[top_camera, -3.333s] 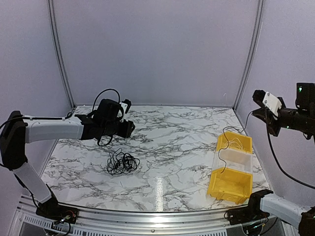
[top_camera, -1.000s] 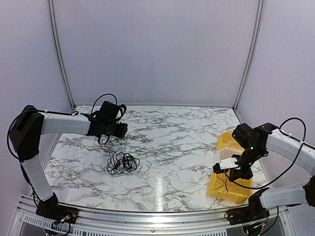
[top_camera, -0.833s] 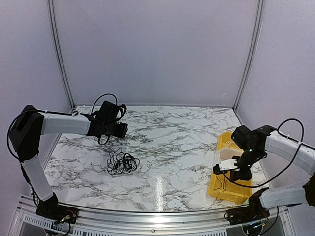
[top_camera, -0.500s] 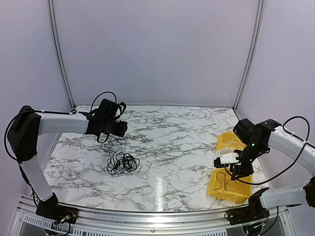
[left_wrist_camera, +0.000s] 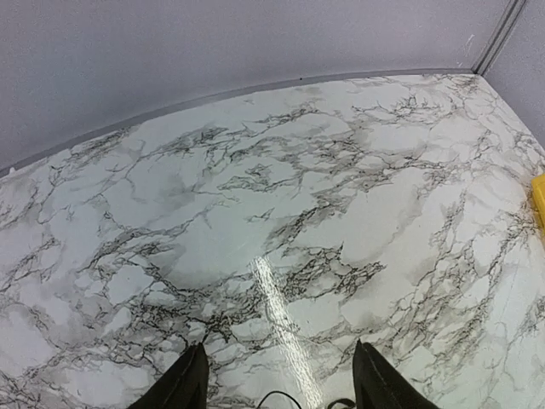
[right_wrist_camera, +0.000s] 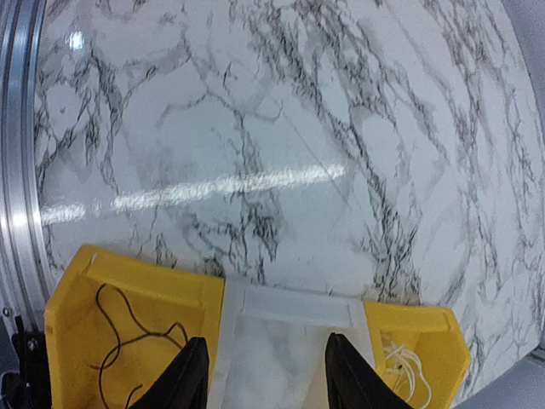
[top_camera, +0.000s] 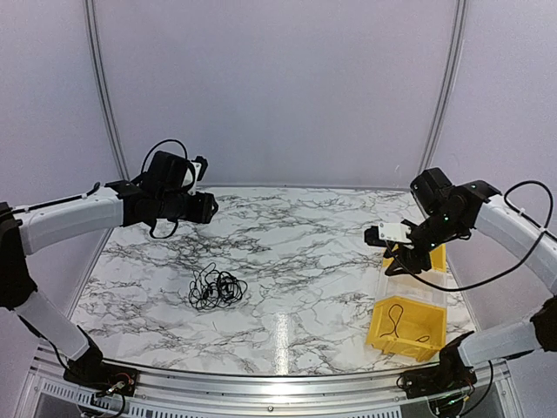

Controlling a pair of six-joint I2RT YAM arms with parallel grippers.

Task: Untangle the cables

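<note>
Left gripper (top_camera: pixel 207 207) hangs in the air over the table's (top_camera: pixel 296 252) 10 o'clock zone, claw spread with nothing in it; left wrist view shows both fingertips (left_wrist_camera: pixel 189 385) well apart over bare marble. The cables (top_camera: pixel 216 287), a dark wiry bundle, lie on the table at about 7 o'clock from centre, clear of both arms. Individual strands can't be separated at this size, and only a sliver of black wire shows at that wrist view's bottom edge. Yellow bin (top_camera: pixel 409 338) sits at 4 o'clock near the right edge, yellow end compartments with a pale translucent section between. One loose black cable (top_camera: pixel 398 317) lies in the near compartment. Right wrist view shows a thin white cable (right_wrist_camera: pixel 404 358) in the far compartment; in the top view the arm blocks that end. Right gripper (top_camera: pixel 400 259) is raised at 3 o'clock above the bin's far end, claw spread and empty. A white block (top_camera: pixel 392 233) on its wrist carries no print I can read at this size. Versus half a second back: right arm has lifted off the near compartment and swung toward the far end. Its jaws were pressed together a second ago and are now apart, with the black cable left in the bin. Left arm has risen and pulled back toward 9 o'clock. Bundle on the table hasn't moved.
</note>
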